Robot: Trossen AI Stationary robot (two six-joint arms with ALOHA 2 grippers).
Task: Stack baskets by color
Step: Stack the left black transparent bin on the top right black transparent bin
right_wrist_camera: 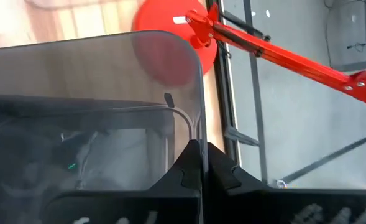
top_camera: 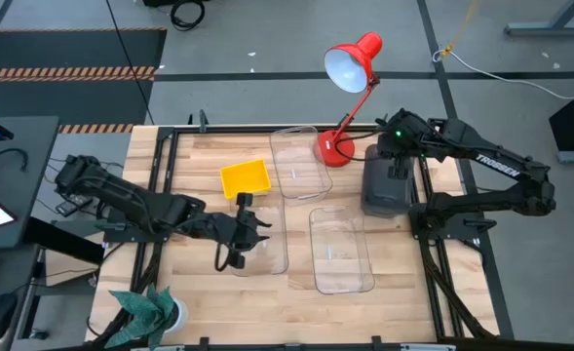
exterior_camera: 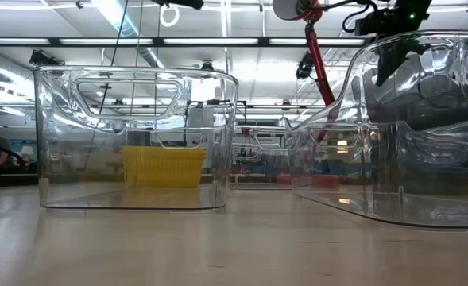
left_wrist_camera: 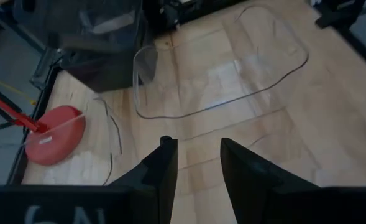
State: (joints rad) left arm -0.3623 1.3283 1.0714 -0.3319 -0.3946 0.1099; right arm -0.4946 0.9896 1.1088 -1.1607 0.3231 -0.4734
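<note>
A smoky dark grey basket (top_camera: 386, 187) hangs at the table's right edge with my right gripper (right_wrist_camera: 199, 146) shut on it. Three clear baskets show: one at the far centre (top_camera: 299, 161), one at the near right (top_camera: 340, 252), and one at the near centre (top_camera: 269, 252) standing on its bottom. My left gripper (left_wrist_camera: 198, 146) hovers open over that near-centre basket's left side (top_camera: 252, 232), and only bare wood shows between its fingers. A small yellow basket (top_camera: 246, 177) sits on the table beyond it. My right gripper pinches the top rim of the dark grey basket's wall (right_wrist_camera: 198, 134) next to a rounded corner, one finger inside and one outside. The fingers slant down from the table's right side. The basket hangs below them; in the low view it (exterior_camera: 432, 99) shows above table height.
A red desk lamp stands with its base (top_camera: 333, 148) at the far edge, between the far clear basket and the grey one, its head (top_camera: 350, 63) leaning past the table. A green plant (top_camera: 150, 310) sits at the near left corner. Black frame rails run along both table sides.
</note>
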